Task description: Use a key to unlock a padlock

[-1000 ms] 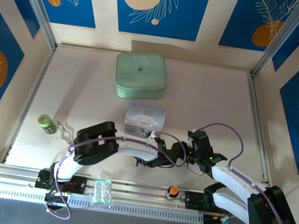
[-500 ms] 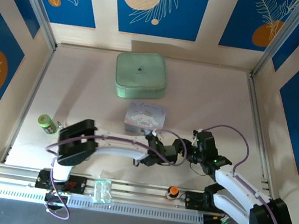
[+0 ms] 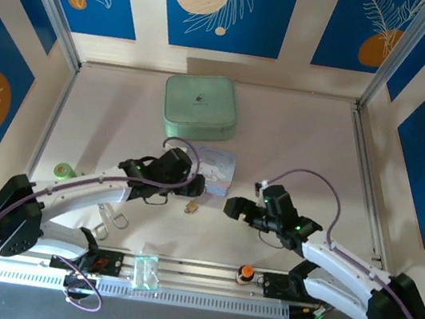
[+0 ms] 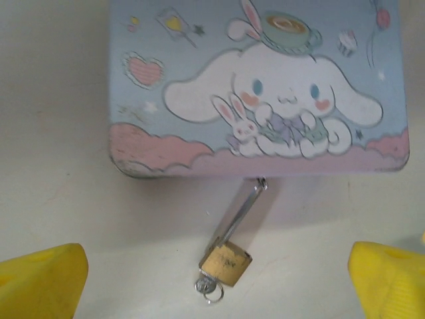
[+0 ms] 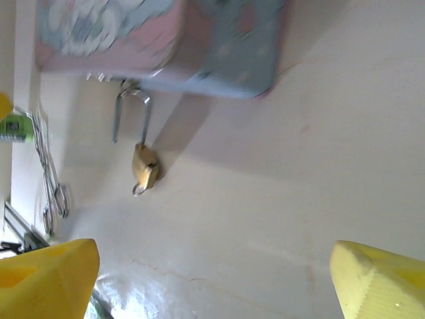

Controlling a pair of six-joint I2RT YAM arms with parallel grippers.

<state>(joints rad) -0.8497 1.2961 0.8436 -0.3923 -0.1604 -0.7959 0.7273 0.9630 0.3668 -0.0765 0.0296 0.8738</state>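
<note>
Your left gripper (image 3: 194, 183) and right gripper (image 3: 235, 208) both gape wide, empty. Right wrist shows small brass padlock (image 5: 145, 166) with one shackle leg free. Left wrist shows tiny silver key (image 4: 208, 290) at its base.

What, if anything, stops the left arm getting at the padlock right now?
Probably nothing, so yes: the padlock lies on bare table between the left gripper's wide-open fingers, nothing over it. Its shackle reaches the tin's edge, so room beyond is tight.
</note>
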